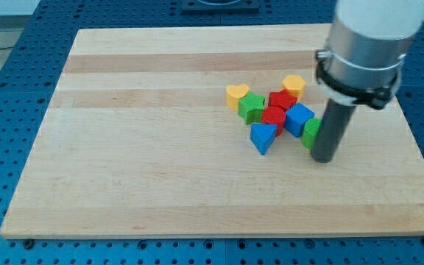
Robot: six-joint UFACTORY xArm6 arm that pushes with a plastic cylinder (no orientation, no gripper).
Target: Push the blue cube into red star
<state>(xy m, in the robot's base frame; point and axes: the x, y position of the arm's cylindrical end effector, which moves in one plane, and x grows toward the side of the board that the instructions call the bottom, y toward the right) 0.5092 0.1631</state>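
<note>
The blue cube (299,119) lies in a cluster right of the board's centre, touching the red star (282,100) at its upper left. A second red block (274,116) sits just left of the cube. My tip (323,158) rests on the board just right of and below the cube, beside a green block (311,132) that the rod partly hides.
A blue triangular block (263,137) lies at the cluster's lower left. A green star-like block (252,107) and a yellow heart (237,94) lie at its left. A yellow block (294,84) sits at its top. The wooden board (138,147) ends near the view's right.
</note>
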